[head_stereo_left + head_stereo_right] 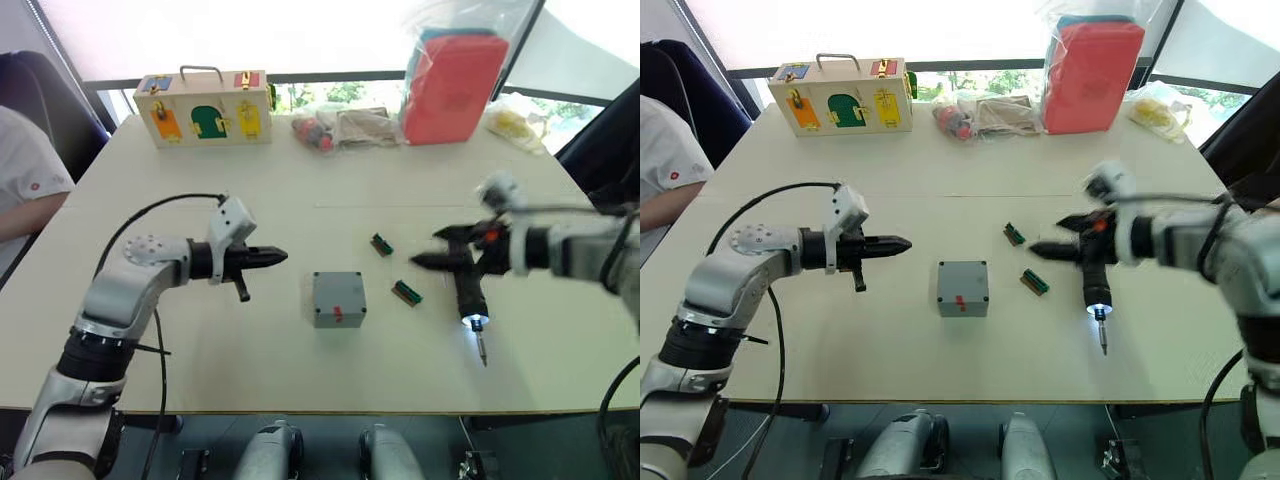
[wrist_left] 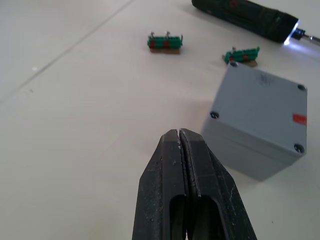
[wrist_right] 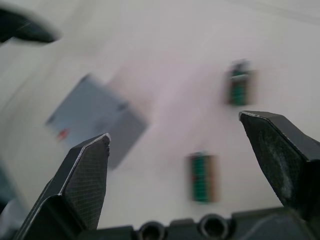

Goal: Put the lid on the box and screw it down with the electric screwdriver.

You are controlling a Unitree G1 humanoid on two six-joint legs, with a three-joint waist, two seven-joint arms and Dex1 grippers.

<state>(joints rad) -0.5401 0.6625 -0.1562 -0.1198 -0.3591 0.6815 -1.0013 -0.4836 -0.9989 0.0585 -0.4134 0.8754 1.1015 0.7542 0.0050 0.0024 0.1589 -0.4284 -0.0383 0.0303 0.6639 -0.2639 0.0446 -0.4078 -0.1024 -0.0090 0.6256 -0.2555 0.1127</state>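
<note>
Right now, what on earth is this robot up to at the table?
It is closing up a small grey box. The lid already sits on it. The electric screwdriver lies on the table with its tip light on. The right hand hovers open above it. The left hand is shut and empty beside the box.

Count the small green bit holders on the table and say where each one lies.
2. One bit holder lies beyond the box, toward the robot's right. The other bit holder lies between the box and the screwdriver. Others could be hidden among the bags at the far edge.
</note>
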